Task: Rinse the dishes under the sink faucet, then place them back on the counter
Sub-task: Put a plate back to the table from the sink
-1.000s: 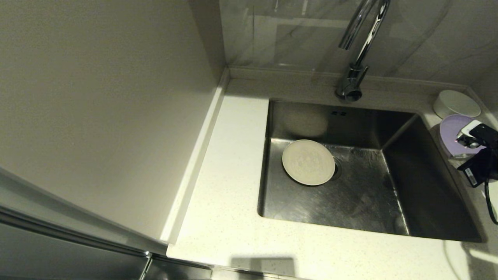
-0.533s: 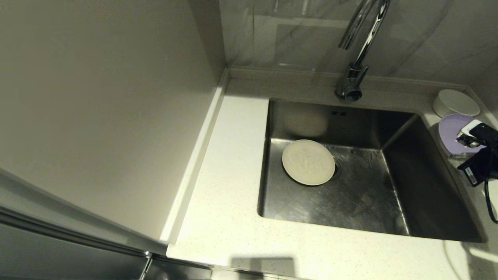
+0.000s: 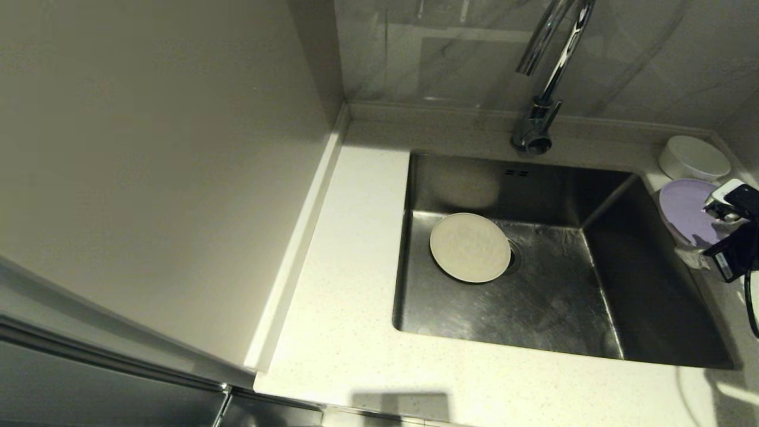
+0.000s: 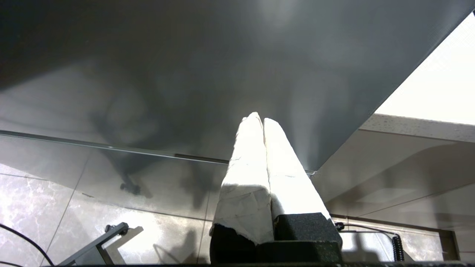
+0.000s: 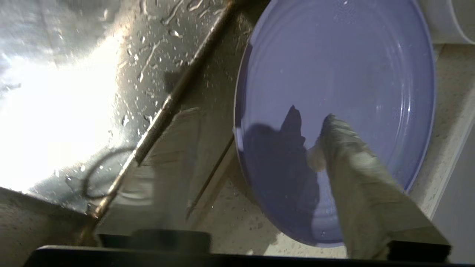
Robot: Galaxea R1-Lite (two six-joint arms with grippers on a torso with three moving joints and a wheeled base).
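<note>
The lilac plate [image 3: 685, 213] [image 5: 334, 66] rests on the counter [image 3: 356, 296] just right of the sink [image 3: 563, 308]. My right gripper [image 3: 702, 240] [image 5: 259, 118] is open astride its near rim. One finger [image 5: 356, 178] hangs over the plate's face and the other sits outside the rim, over the counter strip. The white bowl [image 3: 694, 157] stands behind the plate. The cream plate [image 3: 469, 247] lies flat on the sink floor beside the drain. The faucet [image 3: 542, 89] rises behind the basin with no water running. My left gripper [image 4: 258, 118] is parked low, shut and empty.
A tall wall panel [image 3: 166, 178] borders the counter on the left. The sink wall [image 5: 141, 55] next to the lilac plate is wet with drops. A low raised back edge [image 3: 450, 112] runs behind the faucet.
My right gripper has opened and let go of the lilac plate. The plate is still at about the same spot on the counter. The wrist has shifted slightly right.
</note>
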